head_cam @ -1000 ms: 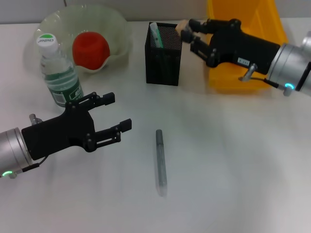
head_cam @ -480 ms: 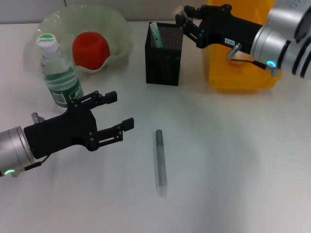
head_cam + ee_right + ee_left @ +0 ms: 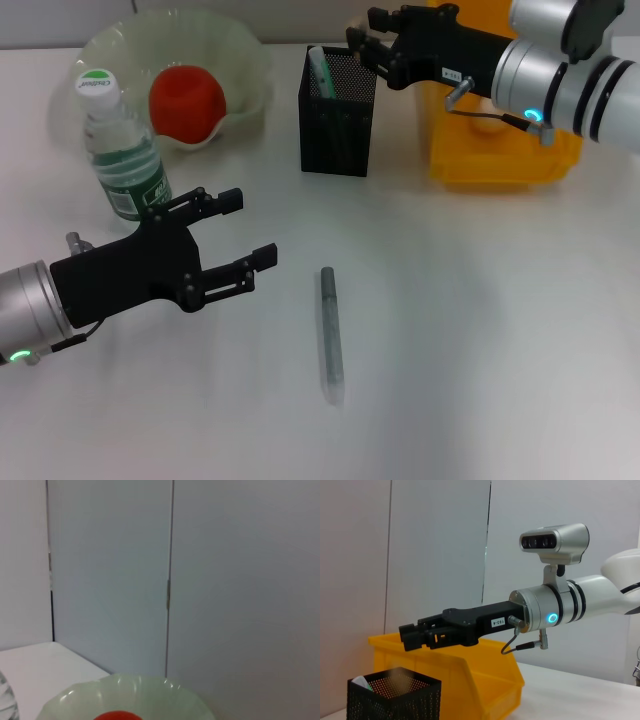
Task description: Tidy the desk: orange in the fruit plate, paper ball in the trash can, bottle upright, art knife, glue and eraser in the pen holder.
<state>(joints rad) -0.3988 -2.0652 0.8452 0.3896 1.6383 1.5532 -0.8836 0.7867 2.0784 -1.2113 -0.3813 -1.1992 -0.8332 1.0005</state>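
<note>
Hovering at the pen holder's (image 3: 337,110) one o'clock rim, the right gripper (image 3: 368,45), its fingers partly closed, risks knocking it over; the left gripper (image 3: 238,232) idles, fingers spread.

The red-orange orange (image 3: 186,102) sits inside the pale green, scallop-rimmed fruit plate (image 3: 245,55) at the far left of the desk. The clear bottle (image 3: 120,152) with green label and white cap stands upright just in front of the plate. The black mesh pen holder (image 3: 338,110) stands upright beside the plate, a green-tipped item poking out. The yellow trash can (image 3: 500,160) stands beyond it. A grey art knife (image 3: 330,329) lies flat on the desk, well apart.
</note>
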